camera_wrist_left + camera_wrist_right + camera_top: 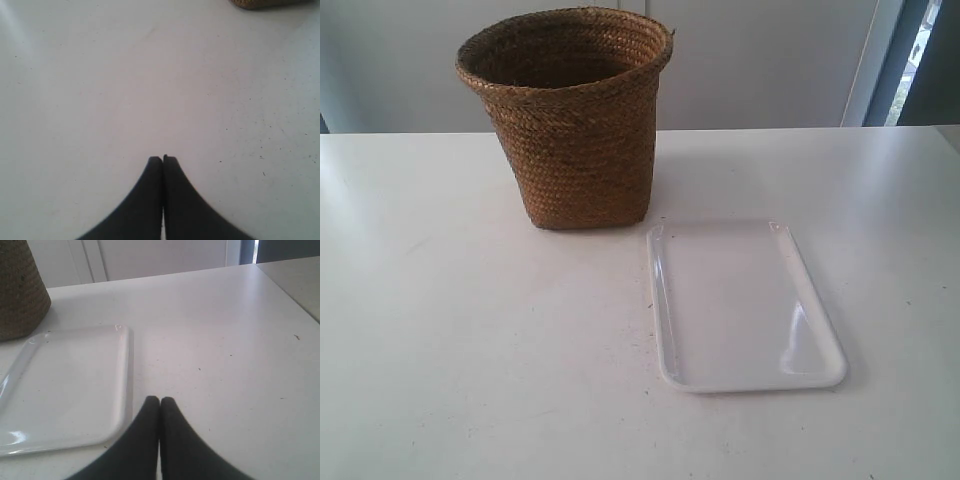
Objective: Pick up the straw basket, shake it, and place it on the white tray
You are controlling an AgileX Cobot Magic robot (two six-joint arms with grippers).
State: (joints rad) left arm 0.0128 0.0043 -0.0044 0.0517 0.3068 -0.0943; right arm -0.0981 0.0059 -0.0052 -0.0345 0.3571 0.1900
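Observation:
The brown straw basket (572, 120) stands upright on the white table, behind and to the left of the white tray (745, 305) in the exterior view. The tray lies flat and bare. No arm shows in the exterior view. My left gripper (163, 159) is shut on nothing over bare table, with only an edge of the straw basket (265, 3) at the frame's border. My right gripper (160, 400) is shut, empty, just beside a corner of the white tray (65, 390); the straw basket (20, 290) stands past the tray.
The white table (440, 350) spreads wide around both things. Its far edge meets a pale wall (760, 60), and a dark window gap (920, 60) sits at the exterior view's right. A table edge (287, 290) shows in the right wrist view.

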